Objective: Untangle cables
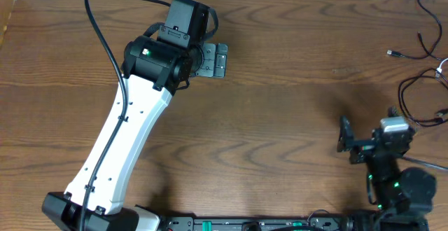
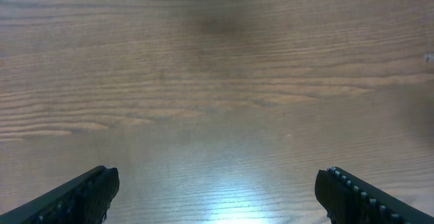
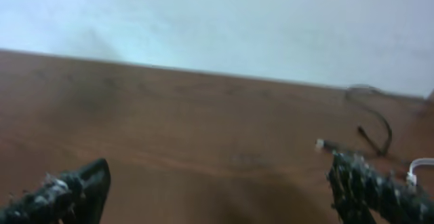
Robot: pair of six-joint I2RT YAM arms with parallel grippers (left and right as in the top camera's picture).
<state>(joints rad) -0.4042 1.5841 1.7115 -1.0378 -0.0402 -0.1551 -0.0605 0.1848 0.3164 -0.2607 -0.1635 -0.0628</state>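
Note:
The cables (image 1: 420,84) lie at the table's far right edge: thin black strands in loose loops, a tiny pale plug (image 1: 390,52) and a white end (image 1: 441,68). In the right wrist view a black loop (image 3: 374,119), a pale plug (image 3: 320,143) and a white cord (image 3: 422,163) show at the right. My right gripper (image 1: 383,138) (image 3: 217,187) is open and empty, just left of the cables. My left gripper (image 1: 212,59) (image 2: 217,197) is open and empty over bare wood at the far middle, far from the cables.
The wooden table (image 1: 280,119) fills the view. A thick black wire (image 1: 105,35) runs along my left arm. A pale wall (image 3: 217,20) rises behind the table's far edge. The arm bases stand at the front edge.

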